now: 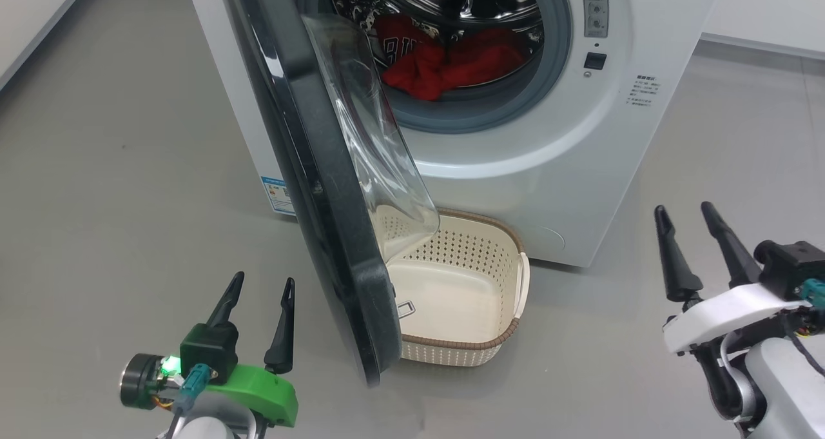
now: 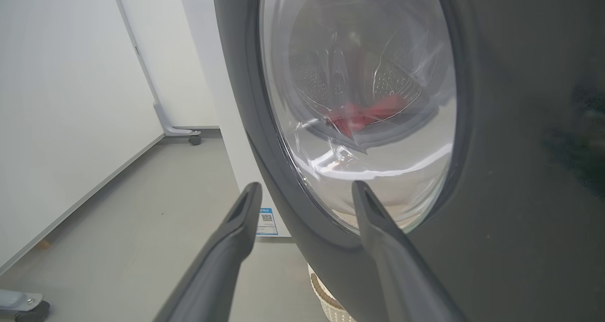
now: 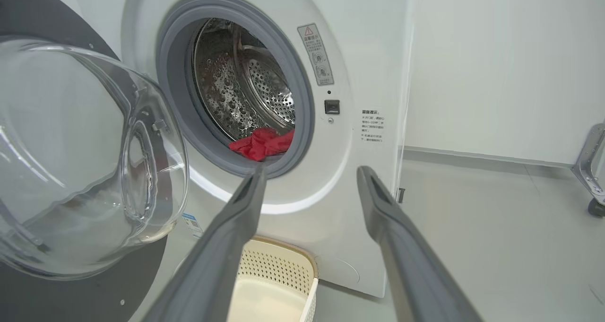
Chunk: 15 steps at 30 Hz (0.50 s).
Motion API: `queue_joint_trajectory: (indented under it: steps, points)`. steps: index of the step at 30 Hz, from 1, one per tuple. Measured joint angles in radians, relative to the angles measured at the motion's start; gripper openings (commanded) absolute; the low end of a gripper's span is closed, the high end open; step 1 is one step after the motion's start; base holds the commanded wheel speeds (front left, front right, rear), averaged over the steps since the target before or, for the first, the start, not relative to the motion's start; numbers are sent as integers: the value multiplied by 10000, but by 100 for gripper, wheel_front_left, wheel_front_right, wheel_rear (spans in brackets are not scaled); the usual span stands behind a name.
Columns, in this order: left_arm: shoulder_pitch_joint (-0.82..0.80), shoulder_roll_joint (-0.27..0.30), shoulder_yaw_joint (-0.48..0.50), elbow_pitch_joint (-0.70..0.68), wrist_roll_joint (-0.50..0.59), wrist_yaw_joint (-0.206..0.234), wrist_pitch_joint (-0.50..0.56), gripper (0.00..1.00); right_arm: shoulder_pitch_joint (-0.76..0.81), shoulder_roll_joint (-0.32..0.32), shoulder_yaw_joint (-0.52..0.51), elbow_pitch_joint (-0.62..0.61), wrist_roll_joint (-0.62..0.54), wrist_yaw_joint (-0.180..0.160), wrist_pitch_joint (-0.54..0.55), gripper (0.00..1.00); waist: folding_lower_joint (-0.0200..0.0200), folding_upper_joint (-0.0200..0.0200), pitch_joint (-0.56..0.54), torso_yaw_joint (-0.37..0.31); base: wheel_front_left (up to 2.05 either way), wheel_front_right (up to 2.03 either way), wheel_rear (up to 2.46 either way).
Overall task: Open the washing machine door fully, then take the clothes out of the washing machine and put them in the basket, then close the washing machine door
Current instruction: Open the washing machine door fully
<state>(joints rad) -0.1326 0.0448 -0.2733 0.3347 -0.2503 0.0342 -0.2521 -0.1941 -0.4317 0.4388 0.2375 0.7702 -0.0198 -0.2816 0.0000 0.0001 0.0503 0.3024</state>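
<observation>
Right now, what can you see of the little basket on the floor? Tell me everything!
The basket is small cream plastic, a rounded rectangle with rows of little holes in its walls, a smooth bottom and a brown woven-looking rim. One handle shows on its right side. It stands upright on the grey floor, just in front of the washing machine, below the round opening. The inside that shows is empty. The open washing machine door hides its left part.
</observation>
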Motion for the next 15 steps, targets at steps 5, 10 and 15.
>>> queue_joint_trajectory:
  steps: [5,10,15]
  points:
    - [-1,0,13,8,0,-10,0,100,97,299,230,-59,-922,-807,198,100,0,0,-17,-15,0,0,0]
    - [-1,0,40,33,0,-10,0,100,440,616,263,-52,-1411,-901,207,100,0,0,-29,-29,0,0,0]
    - [0,0,77,52,0,-10,0,100,757,1034,-81,-148,-1779,-976,209,100,0,0,-39,-60,0,0,0]
